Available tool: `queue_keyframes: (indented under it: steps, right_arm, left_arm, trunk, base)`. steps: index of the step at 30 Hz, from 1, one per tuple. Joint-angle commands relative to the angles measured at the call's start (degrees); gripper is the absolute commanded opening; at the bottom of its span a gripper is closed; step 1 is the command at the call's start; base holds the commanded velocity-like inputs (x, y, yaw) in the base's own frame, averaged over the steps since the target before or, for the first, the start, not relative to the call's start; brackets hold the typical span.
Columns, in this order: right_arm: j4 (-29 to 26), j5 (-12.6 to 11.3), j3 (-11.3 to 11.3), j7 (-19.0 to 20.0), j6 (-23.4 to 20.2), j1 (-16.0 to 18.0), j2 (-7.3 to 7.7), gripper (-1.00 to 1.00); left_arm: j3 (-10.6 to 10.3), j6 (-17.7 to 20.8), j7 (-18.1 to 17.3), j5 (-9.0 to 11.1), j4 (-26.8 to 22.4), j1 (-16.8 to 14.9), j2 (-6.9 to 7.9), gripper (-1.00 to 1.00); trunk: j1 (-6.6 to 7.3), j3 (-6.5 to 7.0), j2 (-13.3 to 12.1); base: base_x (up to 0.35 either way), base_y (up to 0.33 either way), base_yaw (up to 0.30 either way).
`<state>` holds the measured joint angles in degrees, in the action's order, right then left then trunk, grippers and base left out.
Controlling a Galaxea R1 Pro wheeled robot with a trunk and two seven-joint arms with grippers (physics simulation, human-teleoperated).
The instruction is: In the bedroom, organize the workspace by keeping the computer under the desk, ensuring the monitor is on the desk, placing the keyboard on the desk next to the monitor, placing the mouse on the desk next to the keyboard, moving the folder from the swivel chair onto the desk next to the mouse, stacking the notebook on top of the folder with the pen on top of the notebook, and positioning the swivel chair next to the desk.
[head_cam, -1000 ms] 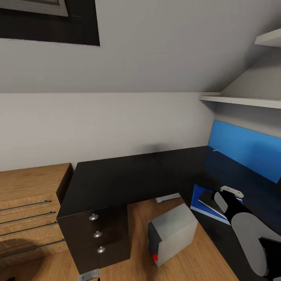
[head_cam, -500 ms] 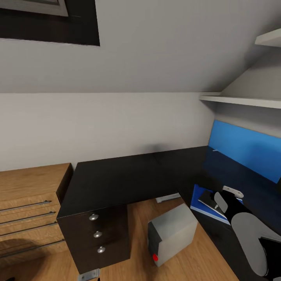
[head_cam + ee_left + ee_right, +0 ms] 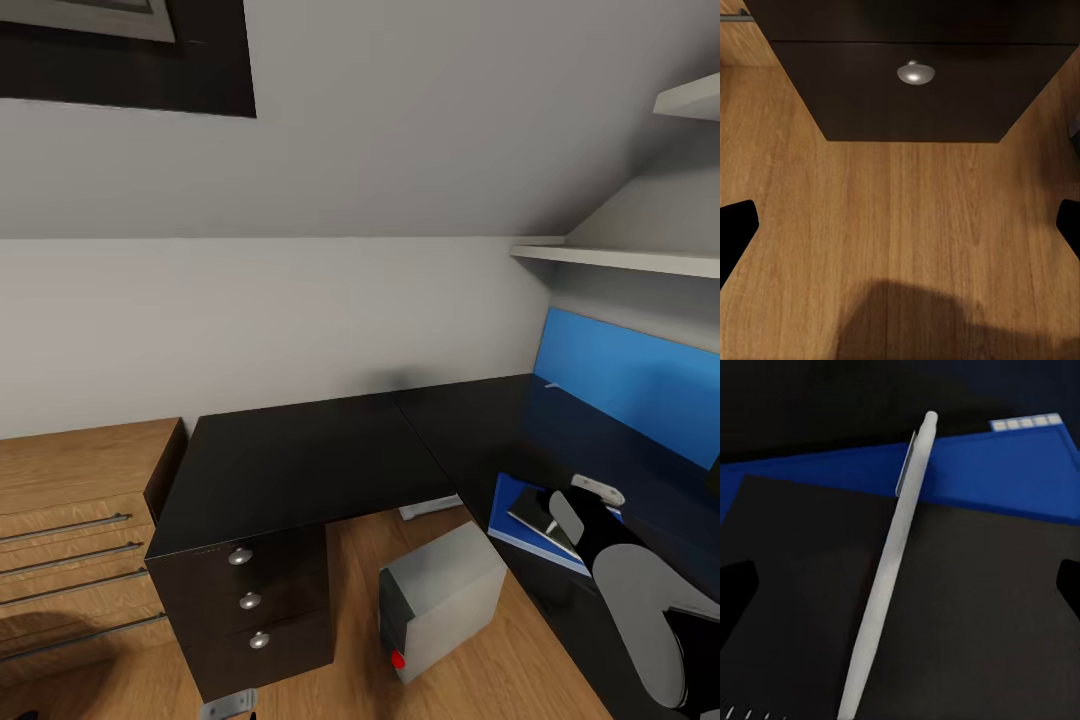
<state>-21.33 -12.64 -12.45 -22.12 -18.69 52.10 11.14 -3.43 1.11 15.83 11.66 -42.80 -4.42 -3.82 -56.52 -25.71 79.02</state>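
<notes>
Right gripper [image 3: 900,585] jaws spread wide, nothing between them, hovering right over the pen [image 3: 886,577], which lies diagonally on the dark notebook [image 3: 967,615], itself on the blue folder [image 3: 967,472]. The pen lies right below, so the wide jaws read as ready to grasp it, in my judgement. In the head view the folder [image 3: 505,515] sits on the desk [image 3: 300,460] near its inner edge, the right arm over it. Computer [image 3: 445,600] stands on the floor in the corner opening, partly under the desk. Left gripper [image 3: 900,225] jaws wide, empty, facing floor below a drawer knob [image 3: 916,73].
</notes>
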Motion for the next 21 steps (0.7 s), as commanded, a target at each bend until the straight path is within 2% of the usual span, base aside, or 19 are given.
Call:
queue_keyframes:
  steps: [1, 6, 8, 9, 15, 17, 18, 19, 20, 21]
  right_arm:
    - [-0.2, -0.5, 0.0, -0.3, -0.1, 0.0, 0.01, 1.00]
    - [-2.1, -0.5, 0.1, -0.4, 0.1, 0.0, -0.60, 1.00]
    - [-4.7, -0.4, 0.0, -0.5, 0.1, 0.0, -1.92, 1.00]
    - [-8.2, -0.2, 0.0, -0.7, 0.1, -0.1, -3.23, 1.00]
    - [-17.0, 0.0, 0.0, -1.4, 0.0, -1.0, -5.94, 1.00]
    - [-21.5, 0.0, 0.1, -1.6, -0.2, -3.1, -8.37, 1.00]
    - [-25.9, 0.0, 0.1, -1.7, -0.5, -5.4, -11.25, 1.00]
    - [-27.8, 0.1, 0.2, -1.8, -0.5, -6.4, -12.74, 1.00]
    - [-28.5, 0.1, 0.4, -1.8, -0.5, -6.9, -13.47, 1.00]
    - [-29.5, 0.4, 0.9, -1.8, -0.5, -7.7, -14.86, 1.00]
  left_arm:
    - [-0.3, 0.1, 0.4, 0.5, -0.1, 0.0, 0.04, 1.00]
    - [-0.3, 0.2, 0.4, 0.5, -0.1, 0.0, 0.04, 1.00]
    - [-0.3, 0.2, 0.5, 0.6, -0.1, 0.0, 0.07, 1.00]
    - [-0.3, 0.2, 0.5, 0.6, -0.1, 0.0, 0.05, 1.00]
    - [-0.3, 0.2, 0.6, 0.6, 0.0, -0.1, 0.14, 1.00]
    - [-0.3, 0.3, 0.6, 0.6, 0.0, 0.0, 0.19, 1.00]
    - [-0.3, 0.2, 0.6, 0.6, 0.0, 0.0, 0.21, 1.00]
    - [-0.3, 0.2, 0.6, 0.6, 0.0, -0.1, 0.21, 1.00]
    - [-0.3, 0.2, 0.6, 0.6, 0.0, 0.0, 0.21, 1.00]
    - [-0.3, 0.2, 0.6, 0.6, 0.0, 0.0, 0.22, 1.00]
  trunk:
    - [0.00, -0.07, 0.0]
    - [0.00, -0.07, 0.0]
    - [0.00, -0.07, 0.0]
    - [0.00, -0.07, 0.0]
    - [0.00, -0.07, 0.0]
    - [0.00, -0.07, 0.0]
    - [0.00, -0.07, 0.0]
    - [0.00, -0.07, 0.0]
    - [0.00, -0.07, 0.0]
    - [0.00, -0.07, 0.0]
  base:
    - [0.000, 0.000, 0.000]
    - [0.000, 0.000, 0.000]
    - [0.000, 0.000, 0.000]
    - [0.000, 0.000, 0.000]
    - [0.000, 0.000, 0.000]
    - [0.000, 0.000, 0.000]
    - [0.000, 0.000, 0.000]
    - [0.000, 0.000, 0.019]
    - [0.000, 0.000, 0.044]
    - [-0.023, 0.000, 0.112]
